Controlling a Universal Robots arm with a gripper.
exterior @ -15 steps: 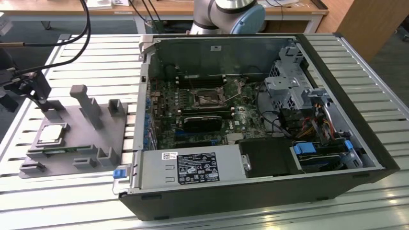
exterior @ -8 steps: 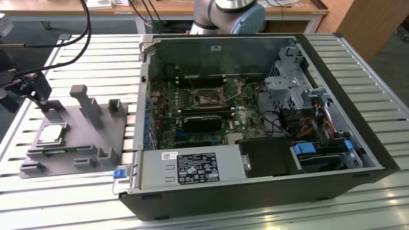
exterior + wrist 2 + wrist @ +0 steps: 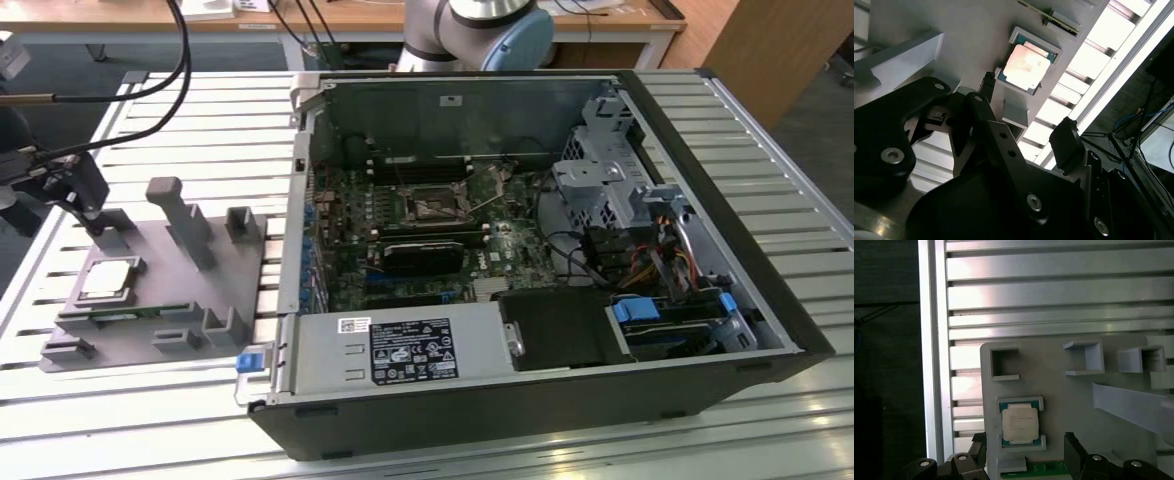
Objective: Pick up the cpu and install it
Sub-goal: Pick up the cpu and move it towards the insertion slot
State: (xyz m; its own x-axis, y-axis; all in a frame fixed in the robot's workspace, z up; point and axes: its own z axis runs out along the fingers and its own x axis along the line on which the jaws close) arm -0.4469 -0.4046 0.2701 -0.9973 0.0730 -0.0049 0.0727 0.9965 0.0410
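Note:
The cpu [image 3: 107, 280] is a flat square chip with a shiny metal top. It lies in a corner-bracket pocket of the grey fixture plate [image 3: 160, 270], at the exterior view's left. Both wrist views show the cpu [image 3: 1026, 67] [image 3: 1020, 422] seated in that pocket. My gripper [image 3: 83, 205] hangs over the plate's outer side, above the chip and apart from it. Its two black fingers [image 3: 1071, 445] stand wide apart, so the gripper [image 3: 1025, 447] [image 3: 1026, 115] is open and holds nothing. The black socket [image 3: 434, 205] sits on the motherboard inside the case.
The open computer case [image 3: 534, 250] lies on the slatted metal table [image 3: 200, 130], with its steel walls around the motherboard. Grey posts [image 3: 180, 215] rise from the fixture plate beside the chip. A green memory stick [image 3: 1039, 470] lies in a slot next to the cpu pocket.

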